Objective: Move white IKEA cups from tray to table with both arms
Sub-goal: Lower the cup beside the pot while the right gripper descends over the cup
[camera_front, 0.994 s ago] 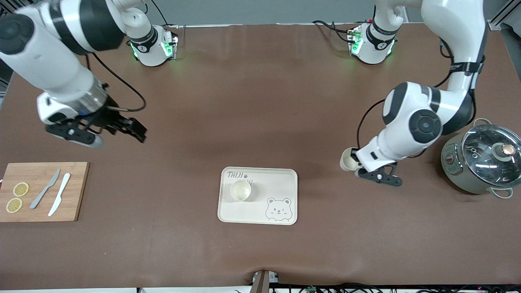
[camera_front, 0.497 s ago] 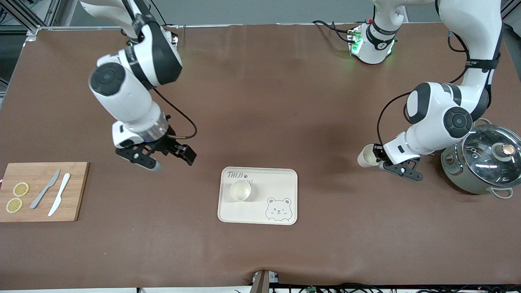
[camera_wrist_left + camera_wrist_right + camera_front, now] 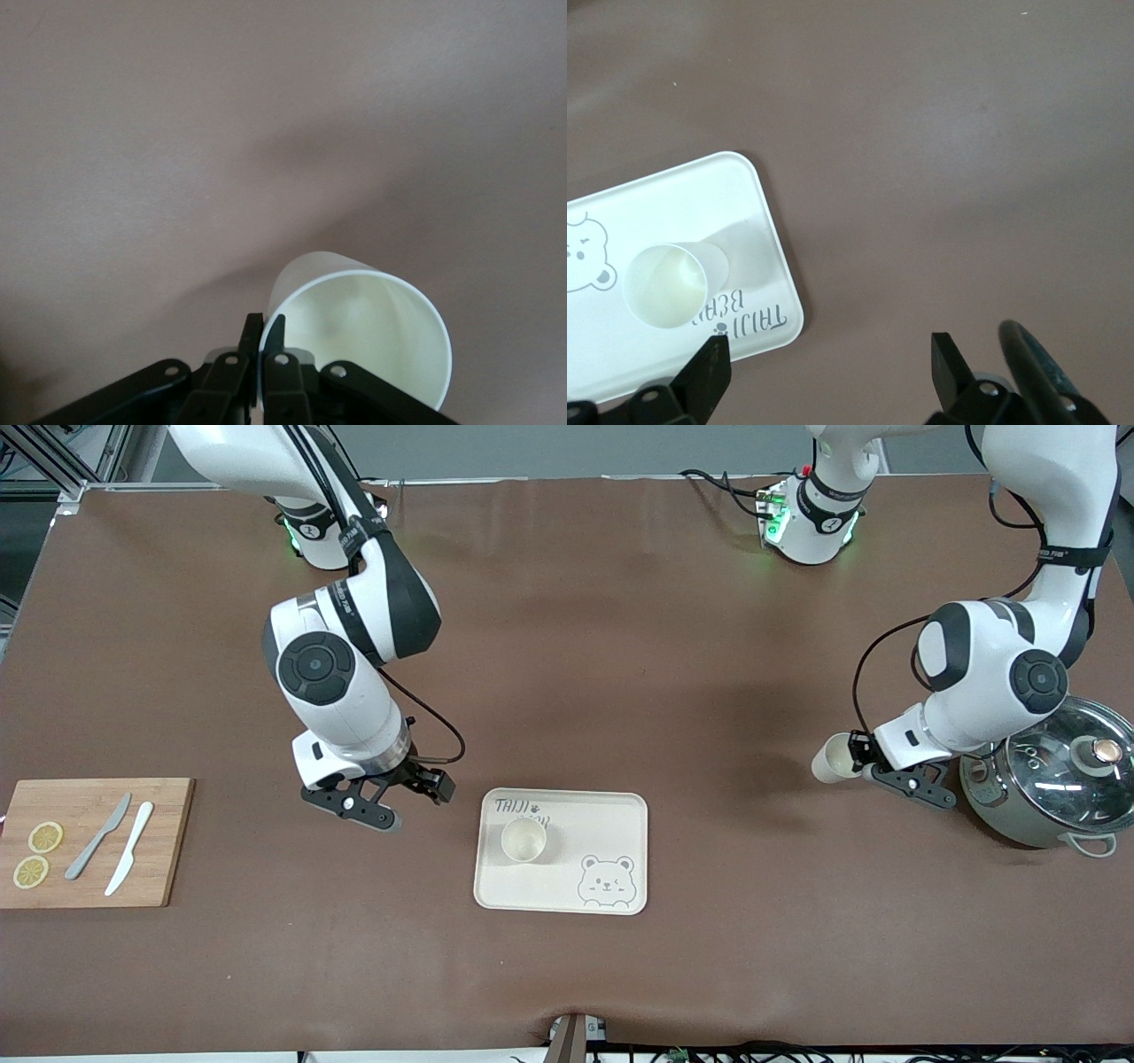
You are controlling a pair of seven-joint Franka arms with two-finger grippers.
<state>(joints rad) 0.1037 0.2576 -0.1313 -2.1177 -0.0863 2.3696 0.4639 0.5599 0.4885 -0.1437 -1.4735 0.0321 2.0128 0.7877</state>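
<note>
One white cup [image 3: 523,840] stands upright on the bear tray [image 3: 611,824], at the tray's end toward the right arm. My right gripper [image 3: 403,802] is open and empty, well above the table beside that end of the tray. In the right wrist view the gripper [image 3: 828,350] is wide open, with the cup [image 3: 666,283] and the tray [image 3: 757,221] just off one fingertip. My left gripper [image 3: 859,766] is shut on the rim of the second white cup [image 3: 830,759]. It holds the cup about upright over the table beside the pot. The left wrist view shows the gripper [image 3: 264,323] pinching the cup's wall [image 3: 363,328].
A grey-green pot with a glass lid [image 3: 1050,779] stands at the left arm's end, close to the left wrist. A wooden cutting board [image 3: 168,841] with two knives and lemon slices lies at the right arm's end.
The right arm swung from over the board's area to the tray's side and came down. The left gripper carried its cup away from the tray, toward the pot.
</note>
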